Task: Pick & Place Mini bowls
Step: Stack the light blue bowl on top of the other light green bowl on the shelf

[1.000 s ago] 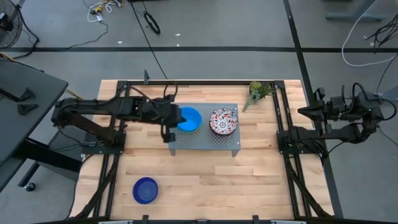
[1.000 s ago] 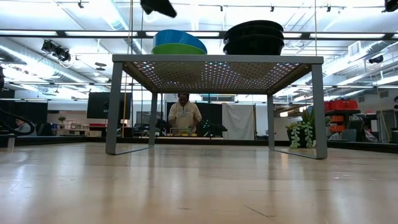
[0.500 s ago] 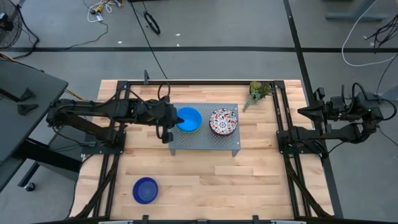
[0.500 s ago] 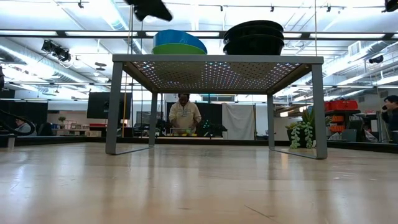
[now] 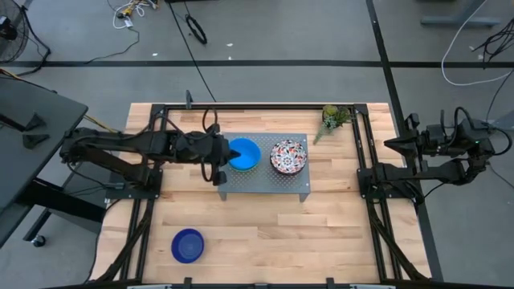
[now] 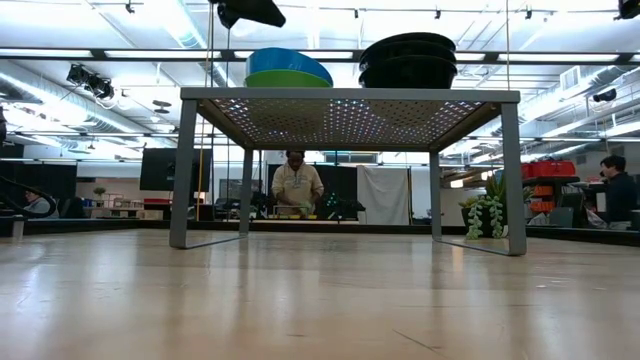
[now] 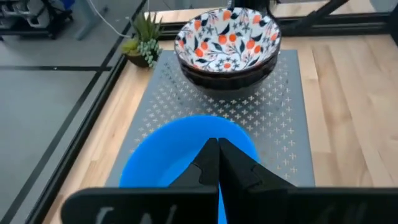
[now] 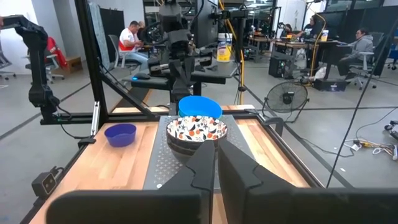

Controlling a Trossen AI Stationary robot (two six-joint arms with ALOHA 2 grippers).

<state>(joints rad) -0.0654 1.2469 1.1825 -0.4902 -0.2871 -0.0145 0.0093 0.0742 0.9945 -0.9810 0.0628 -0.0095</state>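
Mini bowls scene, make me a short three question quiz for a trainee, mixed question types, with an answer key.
1. True or false: the dark blue bowl sits on the grey perforated stand.
2. Multiple choice: what does the light blue bowl rest in, seen from the low view? A) a green bowl B) a floral bowl C) nothing
3. Fill in: the left gripper hovers beside the ___ bowl, while the right gripper waits off at the table's right edge.

Key: 1 false, it lies on the wooden table; 2 A; 3 light blue.
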